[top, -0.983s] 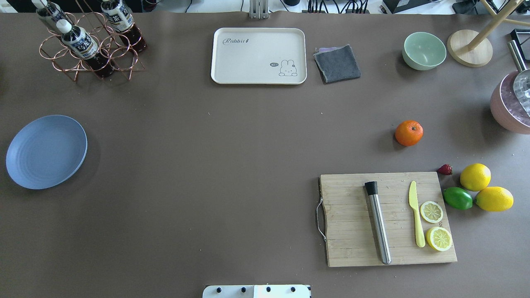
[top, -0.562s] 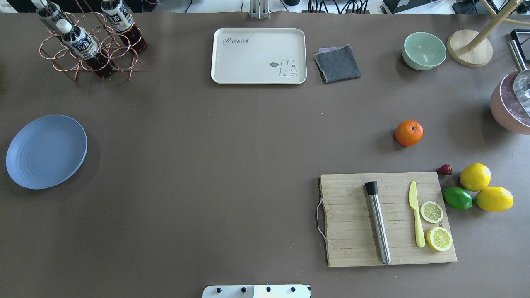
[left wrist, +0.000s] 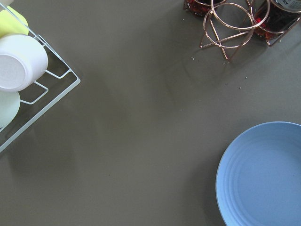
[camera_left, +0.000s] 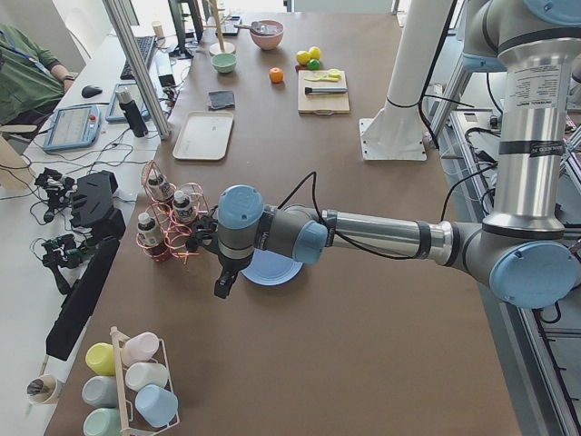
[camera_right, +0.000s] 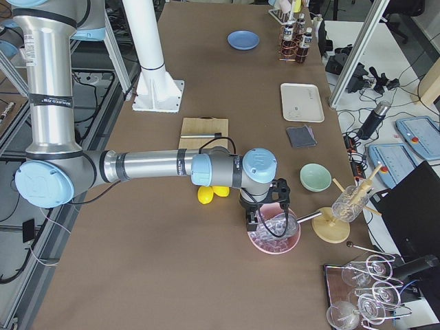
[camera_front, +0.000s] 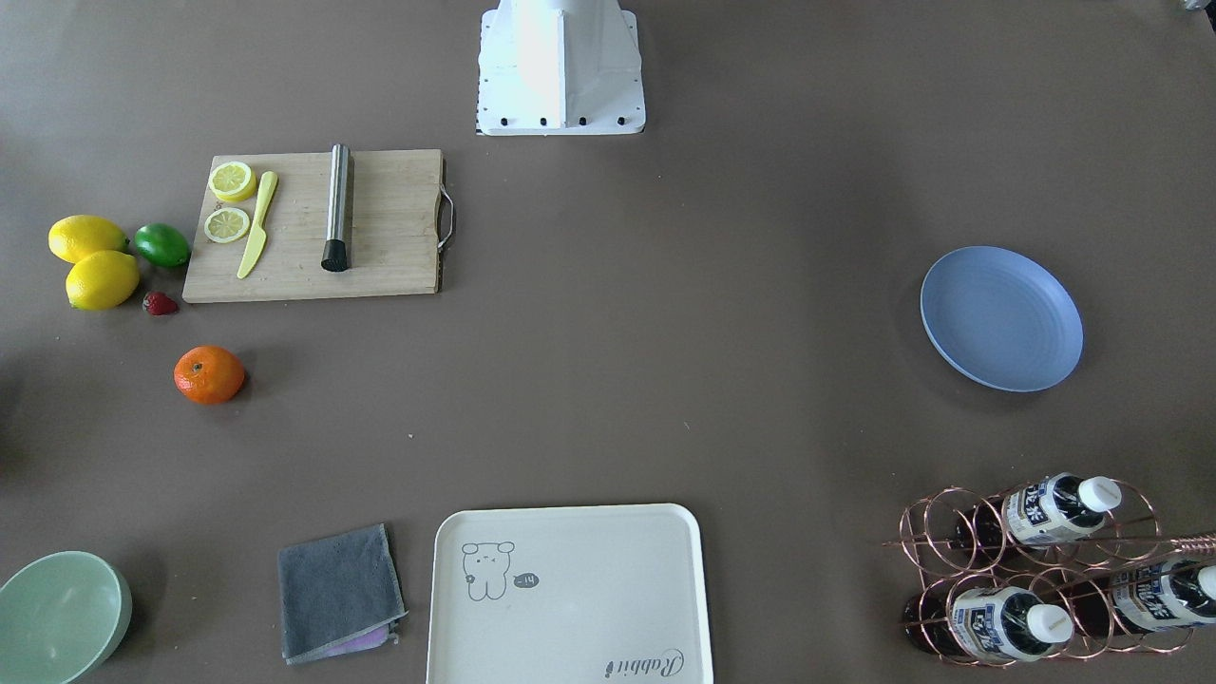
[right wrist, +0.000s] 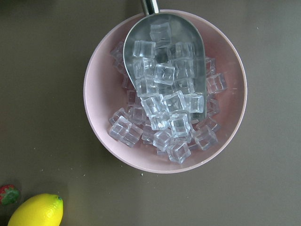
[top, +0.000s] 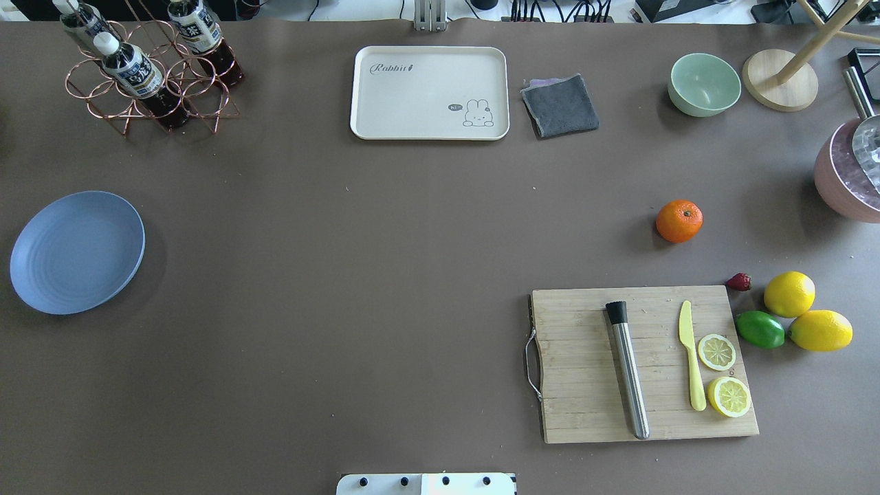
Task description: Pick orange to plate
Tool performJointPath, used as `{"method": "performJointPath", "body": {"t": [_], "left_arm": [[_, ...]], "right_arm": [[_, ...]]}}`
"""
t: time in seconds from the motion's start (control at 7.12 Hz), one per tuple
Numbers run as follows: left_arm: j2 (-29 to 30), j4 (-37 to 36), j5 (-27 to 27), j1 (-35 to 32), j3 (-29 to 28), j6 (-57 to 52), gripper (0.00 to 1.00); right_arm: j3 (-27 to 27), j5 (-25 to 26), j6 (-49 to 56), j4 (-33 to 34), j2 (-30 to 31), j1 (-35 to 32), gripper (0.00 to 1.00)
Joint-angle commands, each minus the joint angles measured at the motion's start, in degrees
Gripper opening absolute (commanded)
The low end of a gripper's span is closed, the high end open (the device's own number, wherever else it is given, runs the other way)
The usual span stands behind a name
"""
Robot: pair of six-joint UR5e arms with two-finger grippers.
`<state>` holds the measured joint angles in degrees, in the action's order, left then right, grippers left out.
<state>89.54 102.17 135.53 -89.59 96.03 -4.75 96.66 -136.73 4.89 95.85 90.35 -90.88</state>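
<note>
Nearest the robot in the overhead view, the cutting board (top: 577, 357) lay at 4 o'clock from the table's middle. Just beyond it, at 3 o'clock, the orange (top: 679, 221) sat on the bare table, touching nothing. The plate (top: 77, 252) was well apart at 9 o'clock and held nothing. By my reading no part of the task was done: reaching, gripping, carrying across and setting down all remained. The left gripper (camera_left: 224, 283) hung near the plate and the right gripper (camera_right: 254, 221) hung over the pink bowl (right wrist: 96, 66) of ice. Both showed only in the side views, so I could not tell whether their fingers were spread or pressed together. Neither wrist camera caught any fingers or the orange.
</note>
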Motion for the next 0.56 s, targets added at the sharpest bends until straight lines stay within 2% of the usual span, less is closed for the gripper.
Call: {"method": "performJointPath", "body": {"t": [0.0,0.42], "left_arm": [[0.5,-0.3,-0.4,-0.1,-0.8,0.3,0.98],[0.6,-0.3,-0.4,0.0,-1.4,0.2,0.98]], "right_arm": [[0.9,-0.2,0.0,0.0,0.2,0.0,1.00],[0.8,0.1,0.5,-0.1,0.4,0.0,1.00]]}}
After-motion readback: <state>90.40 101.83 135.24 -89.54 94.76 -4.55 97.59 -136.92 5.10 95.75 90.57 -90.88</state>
